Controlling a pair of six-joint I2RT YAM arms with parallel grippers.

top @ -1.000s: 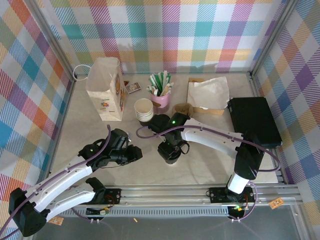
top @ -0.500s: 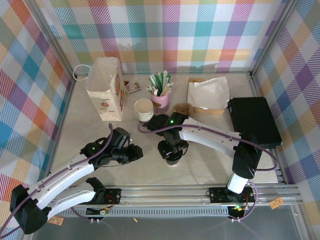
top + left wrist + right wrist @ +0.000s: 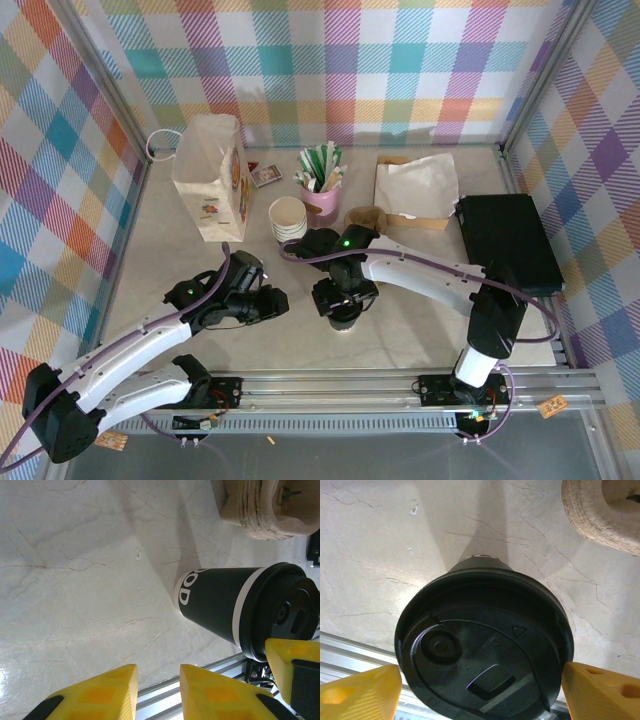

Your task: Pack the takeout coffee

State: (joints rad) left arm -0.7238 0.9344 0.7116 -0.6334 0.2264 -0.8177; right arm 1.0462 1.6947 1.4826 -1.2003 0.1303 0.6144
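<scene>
At the far left of your table [image 3: 160,270] a paper bag [image 3: 210,185] stood upright near the back, with a small card [image 3: 264,176] lying just to its right. In front of the bag your left gripper [image 3: 276,302] pointed right, toward the coffee. In the left wrist view its yellow fingers [image 3: 95,695] were slightly apart with only bare tabletop between them, holding nothing.

Behind that gripper stood a stack of lidless paper cups [image 3: 288,218], and just behind and to the right of it a pink cup [image 3: 324,198] filled with green and white sticks.

The takeout coffee [image 3: 220,602] stood upright on the tabletop near the front rail, about midway across and apart from everything else on the table. In the wrist views its side looked dark, with white bands and white lettering, and its round black lid was seated on top.

Your right gripper [image 3: 480,687] hung directly above the coffee. Its jaws were spread wide, with one yellow fingertip [image 3: 362,687] at each side of the lid's rim. You could not tell from these views whether they pressed on the rim or stood just clear of it.

Farther right, a brown pulp stack [image 3: 366,218] sat behind the coffee. Beyond that, white paper sheets [image 3: 418,183] lay on cardboard near the back, and a black box [image 3: 510,240] lay against the right wall.
</scene>
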